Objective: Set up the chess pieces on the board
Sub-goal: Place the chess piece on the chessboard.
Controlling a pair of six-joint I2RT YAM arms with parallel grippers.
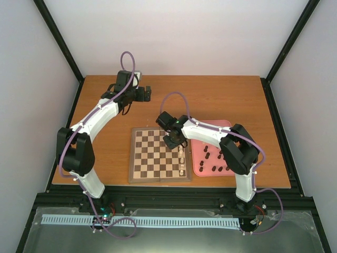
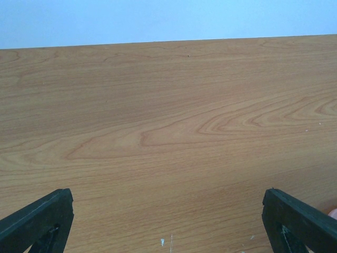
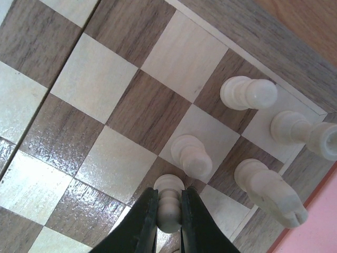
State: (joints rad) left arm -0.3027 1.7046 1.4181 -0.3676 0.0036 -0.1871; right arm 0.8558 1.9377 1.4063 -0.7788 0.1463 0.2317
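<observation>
Over the right side of the board (image 1: pixel 152 158), the right gripper (image 3: pixel 169 203) is closed to a narrow gap on a cream pawn (image 3: pixel 169 185), one black finger pressing on each flank of it. The pawn's base pokes out just beyond the fingertips. Whether its base touches the wood below cannot be told from the wrist view. Just beside the held piece, a second pawn (image 3: pixel 192 155) stands on a light square, apart from the fingers. Two taller cream pieces (image 3: pixel 247 93) and another pawn stand beyond it in the squares next to the board's plain border. In the overhead view these light men sit in the board's rightmost files, and the remaining squares are bare.

A pink tray (image 1: pixel 224 124) lies just to the right of the board, and dark pieces (image 1: pixel 213 158) are scattered inside it under the right arm.

The left gripper (image 2: pixel 167 211) hovers well apart from the board, near the table's far left. Its jaws are spread wide over bare table (image 2: pixel 168 105), gripping nothing.
</observation>
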